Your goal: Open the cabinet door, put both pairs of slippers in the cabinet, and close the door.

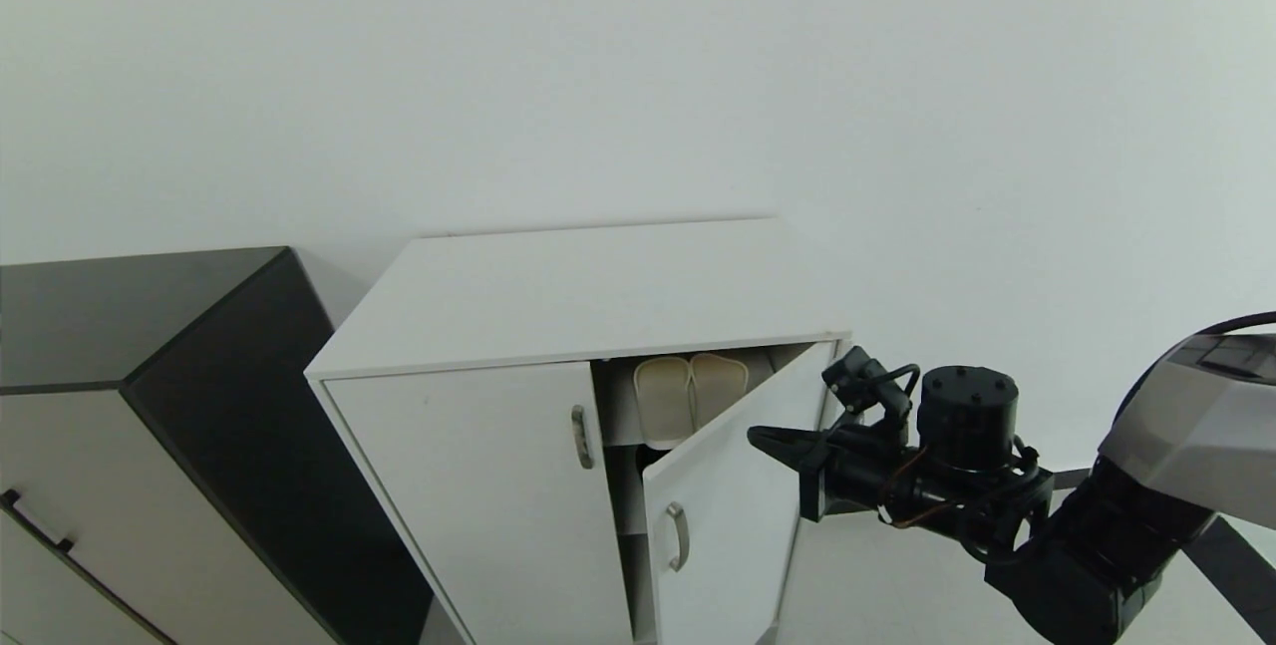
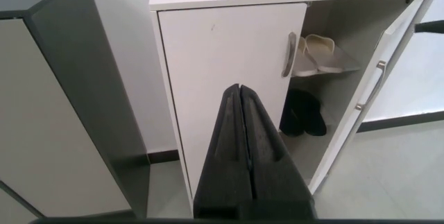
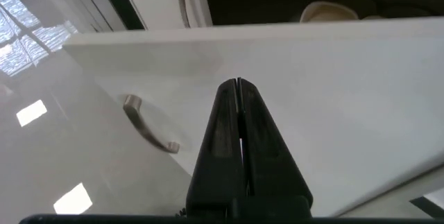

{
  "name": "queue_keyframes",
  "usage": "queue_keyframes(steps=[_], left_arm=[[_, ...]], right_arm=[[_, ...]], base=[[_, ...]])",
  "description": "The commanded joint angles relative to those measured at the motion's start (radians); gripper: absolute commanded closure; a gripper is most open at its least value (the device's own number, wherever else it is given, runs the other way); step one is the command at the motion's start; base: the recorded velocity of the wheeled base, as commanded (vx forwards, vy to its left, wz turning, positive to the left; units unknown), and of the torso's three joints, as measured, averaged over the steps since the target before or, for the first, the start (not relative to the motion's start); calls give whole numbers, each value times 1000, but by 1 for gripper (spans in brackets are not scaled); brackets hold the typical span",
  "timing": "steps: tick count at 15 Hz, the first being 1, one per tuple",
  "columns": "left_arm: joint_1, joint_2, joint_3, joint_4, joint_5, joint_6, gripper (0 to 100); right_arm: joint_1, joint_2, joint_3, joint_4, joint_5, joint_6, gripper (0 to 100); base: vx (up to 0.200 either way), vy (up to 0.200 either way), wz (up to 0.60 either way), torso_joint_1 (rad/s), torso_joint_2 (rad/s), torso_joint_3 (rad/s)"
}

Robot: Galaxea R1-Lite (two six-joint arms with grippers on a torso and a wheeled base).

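Note:
The white cabinet [image 1: 588, 296] has its left door [image 1: 478, 485] closed and its right door [image 1: 738, 505] partly open. A cream pair of slippers [image 1: 690, 391] lies on the upper shelf inside. A black pair of slippers [image 2: 304, 112] rests on the lower shelf. My right gripper [image 1: 763, 439] is shut, its tip against the outer face of the right door, above the door's handle [image 1: 678, 535]. In the right wrist view the shut fingers [image 3: 239, 113] press on the door panel [image 3: 333, 92]. My left gripper [image 2: 240, 92] is shut and empty, held low in front of the left door.
A dark cabinet [image 1: 150, 406] with pale fronts stands close to the left of the white one. A plain white wall [image 1: 638, 77] runs behind both. Open floor [image 2: 388, 175] lies to the right of the open door.

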Motion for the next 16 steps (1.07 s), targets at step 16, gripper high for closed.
queue_keyframes(steps=[16], left_arm=[[0,1,0,0,0,0,100]], right_arm=[[-59,117,-314,202,-2,2,100]], base=[[0,0,0,0,0,0]])
